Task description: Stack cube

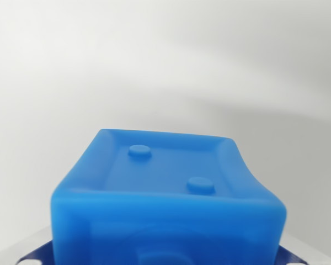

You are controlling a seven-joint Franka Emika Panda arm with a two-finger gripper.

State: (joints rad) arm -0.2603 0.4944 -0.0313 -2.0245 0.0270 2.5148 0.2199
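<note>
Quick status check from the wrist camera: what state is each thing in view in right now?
blue cube: close under the camera, fills the lower frame, recessed face with two round studs showing, sides bowed inward.
gripper: fingertips hidden; only dark blue bits at the bottom corners, open or shut cannot be told.
white surface: plain, nothing else on it.

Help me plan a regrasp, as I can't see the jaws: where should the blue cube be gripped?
Grip the blue cube on two opposite side walls, coming from above its recessed, two-studded face. The walls look bowed inward; the raised rim and studs make the face a poor contact.
</note>
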